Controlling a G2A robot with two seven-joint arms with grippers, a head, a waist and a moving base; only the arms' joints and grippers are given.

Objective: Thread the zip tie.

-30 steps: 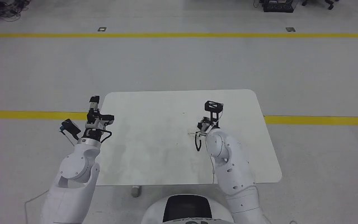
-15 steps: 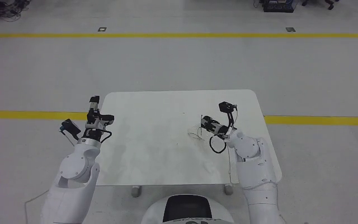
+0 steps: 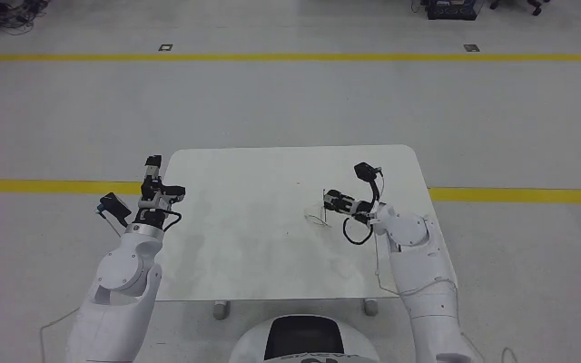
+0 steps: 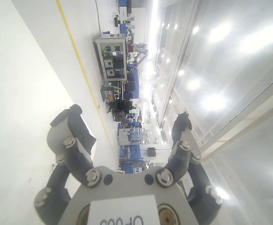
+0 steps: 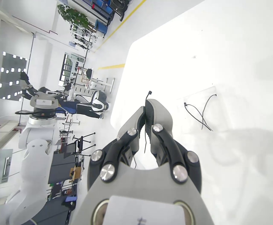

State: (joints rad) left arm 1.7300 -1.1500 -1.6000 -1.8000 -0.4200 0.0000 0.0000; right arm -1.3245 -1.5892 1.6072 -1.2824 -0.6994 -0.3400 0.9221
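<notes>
- The right gripper is pressed shut on a thin black zip tie. The tie's square head is left poking out just past the fingertips, and its tail is seen trailing back between the fingers.
- Two loose ties are laid crossed on the white table, near the right gripper and not touched by it.
- The left gripper is held with its fingers spread wide at the table's left edge, well apart from all the ties.

table: white, rounded corners | floor: pale grey | yellow lines: two, one beyond table, one passing under it | plant: green, far off
</notes>
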